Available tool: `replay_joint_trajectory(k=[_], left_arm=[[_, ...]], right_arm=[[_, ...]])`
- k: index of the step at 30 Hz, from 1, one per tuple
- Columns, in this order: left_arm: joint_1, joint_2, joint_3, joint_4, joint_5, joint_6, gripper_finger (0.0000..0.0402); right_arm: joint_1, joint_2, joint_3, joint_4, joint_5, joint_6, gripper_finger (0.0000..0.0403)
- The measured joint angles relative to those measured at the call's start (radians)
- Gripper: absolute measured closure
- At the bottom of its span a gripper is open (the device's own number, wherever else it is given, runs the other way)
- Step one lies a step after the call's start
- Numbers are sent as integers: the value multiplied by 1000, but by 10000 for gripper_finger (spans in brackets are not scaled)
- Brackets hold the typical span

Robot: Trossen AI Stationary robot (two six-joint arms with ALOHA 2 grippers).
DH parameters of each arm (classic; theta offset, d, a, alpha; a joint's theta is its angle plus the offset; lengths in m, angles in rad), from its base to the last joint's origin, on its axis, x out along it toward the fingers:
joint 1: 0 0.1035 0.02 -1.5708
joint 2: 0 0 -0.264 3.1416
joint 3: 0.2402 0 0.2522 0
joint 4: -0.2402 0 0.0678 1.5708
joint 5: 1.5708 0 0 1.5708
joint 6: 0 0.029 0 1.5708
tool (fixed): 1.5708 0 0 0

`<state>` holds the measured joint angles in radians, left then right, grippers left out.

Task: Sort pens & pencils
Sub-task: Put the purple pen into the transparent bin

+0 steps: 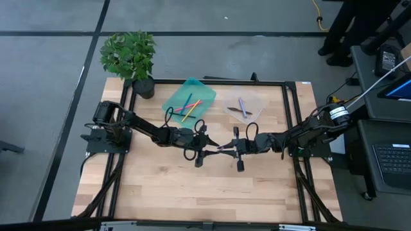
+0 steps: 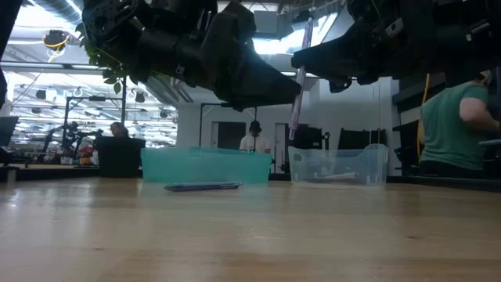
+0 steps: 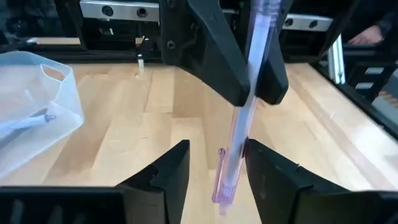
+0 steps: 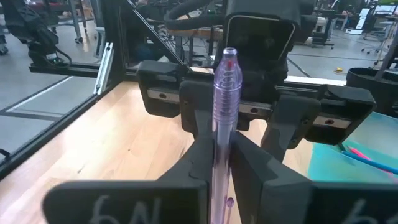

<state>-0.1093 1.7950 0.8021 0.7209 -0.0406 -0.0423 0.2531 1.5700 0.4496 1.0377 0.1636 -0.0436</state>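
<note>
Above the middle of the pale, plank-grained wooden table (image 1: 192, 192), the two dark arms reach inward from opposite sides until their tips almost meet. The right end effector (image 4: 217, 163) has its fingers closed on a translucent lavender pen (image 4: 224, 93), a ribbed plastic barrel held upright and slightly tilted in the air. The left end effector (image 3: 214, 167) faces it with its wedge-shaped black fingers parted on either side of the pen's lower end, one finger (image 3: 264, 174) just beside the barrel; whether it touches cannot be told. In the low view the pen (image 2: 298, 78) hangs well clear of the tabletop between the two arms.

Farther back, a dark blue pen (image 2: 202, 186) lies flat on the wood in front of a shallow teal plastic tray (image 1: 188, 97), which holds pink, yellow and blue sticks (image 1: 188, 106). To its right stands a clear plastic tray (image 1: 247, 108) with a lavender and a dark stick (image 1: 241, 108) inside. A leafy potted plant (image 1: 131, 58) in a black pot sits at the far left corner. Beyond the table, a person in a green shirt (image 2: 454, 125) stands at right.
</note>
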Motion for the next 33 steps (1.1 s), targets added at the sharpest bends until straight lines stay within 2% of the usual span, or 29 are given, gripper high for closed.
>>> replay_joint_trajectory(k=[9, 17, 27, 33], left_arm=[[40, -5, 0, -104, -4, 31, 251], [47, -6, 0, -114, 6, 83, 251], [53, -71, -3, -235, 8, 129, 250], [56, -81, -14, -233, 85, 131, 250]], right_arm=[[-4, 0, 0, -15, 93, -65, 367], [-67, -25, -7, -109, 166, -59, 367], [-157, -239, -166, -99, 248, -44, 367], [-168, -387, -274, -68, 347, -72, 367]])
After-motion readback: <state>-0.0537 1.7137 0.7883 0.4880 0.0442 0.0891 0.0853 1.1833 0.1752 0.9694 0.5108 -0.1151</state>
